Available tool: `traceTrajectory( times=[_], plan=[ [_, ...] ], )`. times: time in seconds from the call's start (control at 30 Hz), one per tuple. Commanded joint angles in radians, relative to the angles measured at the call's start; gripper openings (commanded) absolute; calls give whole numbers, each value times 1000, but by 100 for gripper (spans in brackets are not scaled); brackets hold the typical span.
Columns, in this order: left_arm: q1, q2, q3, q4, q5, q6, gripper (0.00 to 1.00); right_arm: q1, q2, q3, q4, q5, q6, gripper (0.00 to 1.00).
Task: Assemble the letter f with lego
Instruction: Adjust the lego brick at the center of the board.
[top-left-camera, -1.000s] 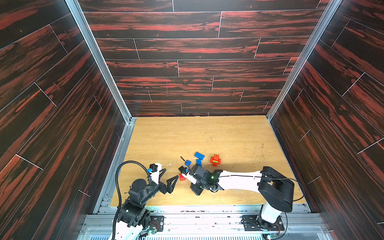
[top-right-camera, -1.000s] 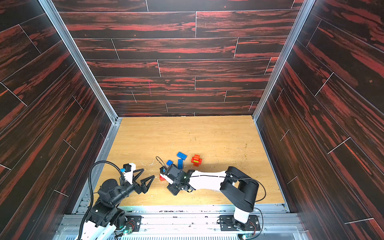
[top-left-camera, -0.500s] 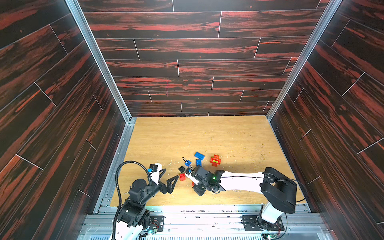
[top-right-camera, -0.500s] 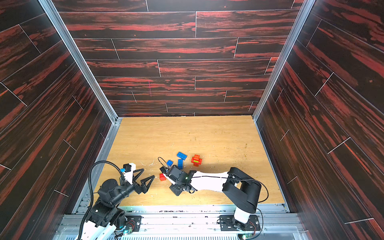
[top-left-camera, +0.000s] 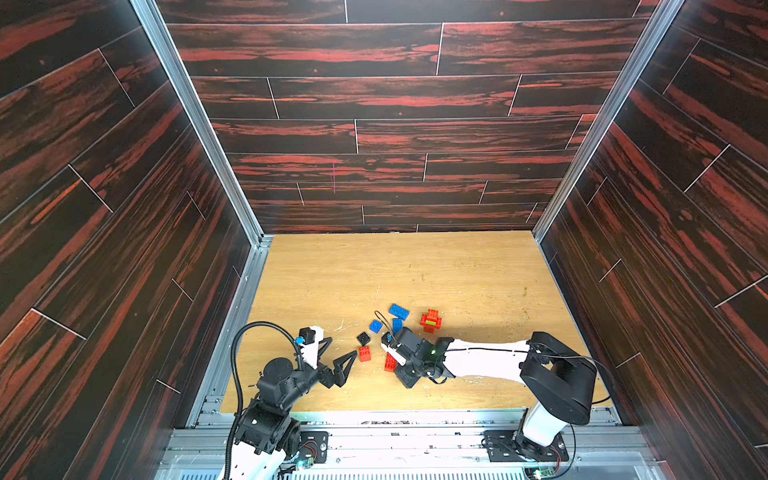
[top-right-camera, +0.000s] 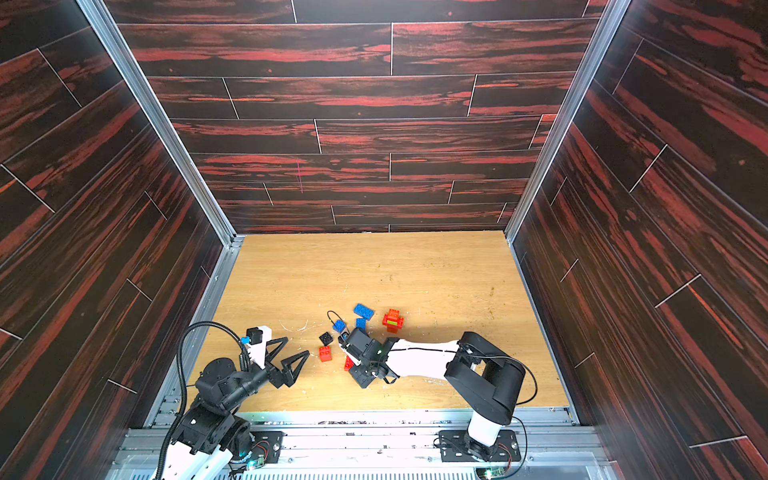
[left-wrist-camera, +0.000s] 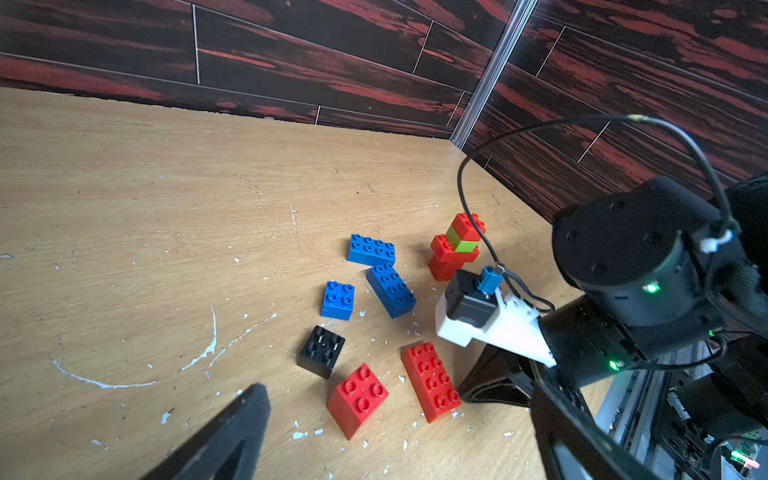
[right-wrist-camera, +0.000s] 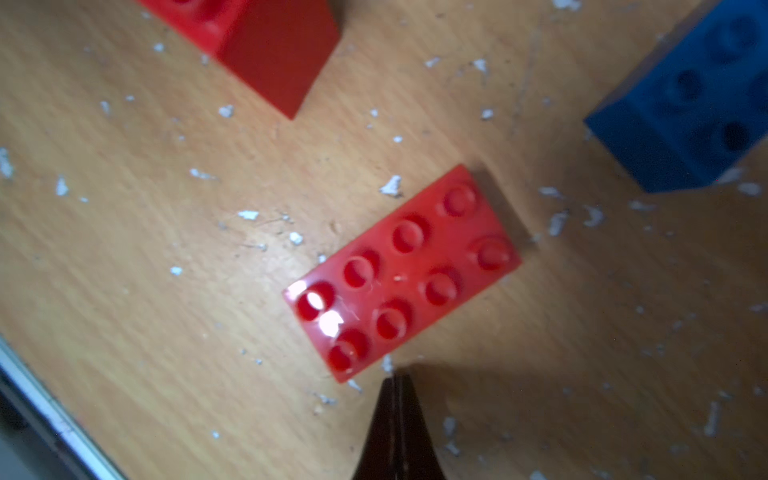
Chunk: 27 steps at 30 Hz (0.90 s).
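The right gripper (right-wrist-camera: 395, 380), jaws pressed together and empty, sits low just beside one long side of the red oblong brick (right-wrist-camera: 401, 272), probably to nudge it as a blunt pusher rather than lift it. The brick lies flat, studs up, near the front edge of the table (top-left-camera: 457, 282), its long axis running roughly front-to-back; the left gripper (top-left-camera: 343, 347) hangs spread wide.
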Motion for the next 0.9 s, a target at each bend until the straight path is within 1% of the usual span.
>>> traceTrajectory(
  times=[0.0, 0.43, 0.87],
  plan=[
    [-2, -5, -5, -10, 7, 2, 100, -20, -23, -13, 11, -18, -10, 0],
    [-3, -4, -5, -10, 5, 1, 100, -98, 51, 81, 37, -51, -61, 0],
    [-2, -1, -5, -10, 4, 1, 100, -106, 149, 230, 17, -120, -108, 0]
  ],
)
